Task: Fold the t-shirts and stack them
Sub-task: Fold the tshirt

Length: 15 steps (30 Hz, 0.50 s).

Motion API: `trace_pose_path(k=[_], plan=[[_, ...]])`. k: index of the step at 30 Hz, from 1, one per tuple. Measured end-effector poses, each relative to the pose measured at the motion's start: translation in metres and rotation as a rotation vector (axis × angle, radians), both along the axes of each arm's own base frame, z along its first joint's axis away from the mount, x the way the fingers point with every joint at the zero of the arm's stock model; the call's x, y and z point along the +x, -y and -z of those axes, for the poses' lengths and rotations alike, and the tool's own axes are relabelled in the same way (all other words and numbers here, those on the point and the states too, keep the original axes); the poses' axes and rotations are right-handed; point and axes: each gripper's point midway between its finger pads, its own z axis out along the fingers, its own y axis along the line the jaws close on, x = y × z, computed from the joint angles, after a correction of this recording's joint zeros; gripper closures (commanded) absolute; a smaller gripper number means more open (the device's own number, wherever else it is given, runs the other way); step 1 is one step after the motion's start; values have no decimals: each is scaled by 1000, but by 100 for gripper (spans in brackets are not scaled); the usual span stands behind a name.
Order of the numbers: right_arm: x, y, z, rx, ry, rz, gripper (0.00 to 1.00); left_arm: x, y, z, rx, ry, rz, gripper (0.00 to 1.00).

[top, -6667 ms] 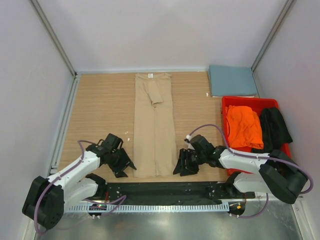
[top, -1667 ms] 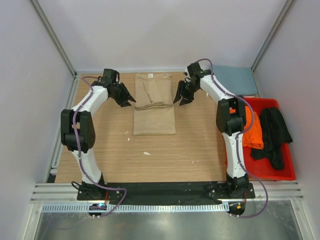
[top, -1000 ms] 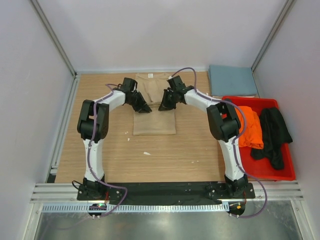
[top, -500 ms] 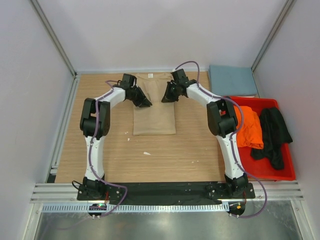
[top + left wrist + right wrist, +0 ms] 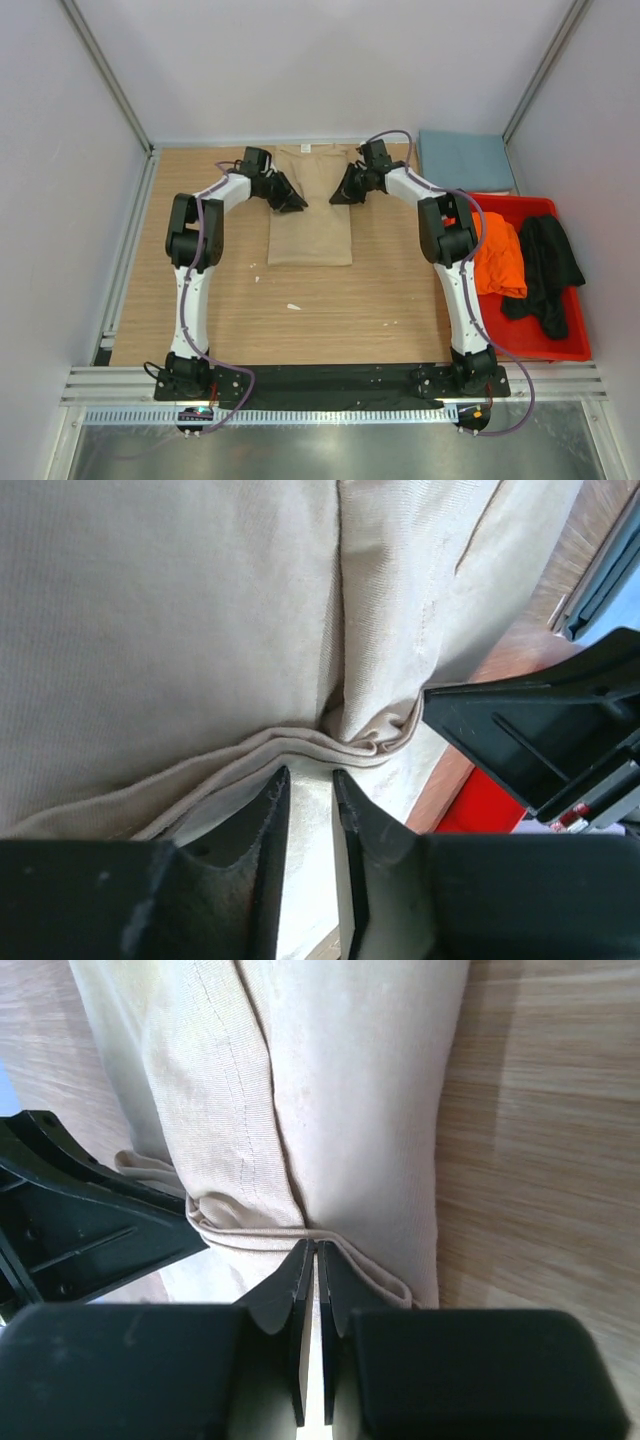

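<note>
My right jaws are pinched nearly shut on the folded edge of the tan t-shirt (image 5: pixel 310 240); left jaws sit a crack apart there, can't tell if gripping.

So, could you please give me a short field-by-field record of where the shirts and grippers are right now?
tan t-shirt: folded, on the table, far middle
left gripper: at the shirt's middle, left of centre, jaws slightly apart, grip unclear
right gripper: at the middle, right of centre, shut on the fold
orange t-shirt: crumpled in the red bin
black t-shirt: same bin, right of the orange one
blue-grey t-shirt: folded flat, far right corner
</note>
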Motion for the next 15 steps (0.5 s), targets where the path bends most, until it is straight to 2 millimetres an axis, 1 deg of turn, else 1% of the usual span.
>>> trace_pose_path(k=[3,5,7,10,11,13,15], plan=[[4,2,-3,20,-11,-4,85,0,0,-4,-2,16,11,73],[8,5,-9,17,-9,-5,83,-1,0,-10,2,33,20,72],[11,7,-19,19,1,-10,82,-1,0,-22,-3,52,21,73],[19,5,-34,43,33,-16,80,3,4,-43,-36,95,23,78],[19,4,-38,55,37,-19,80,7,7,-50,-60,112,21,81],[20,3,-41,77,36,-20,80,14,14,-60,-115,139,12,83],[19,1,-39,101,28,-17,81,18,20,-64,-178,148,-6,83]])
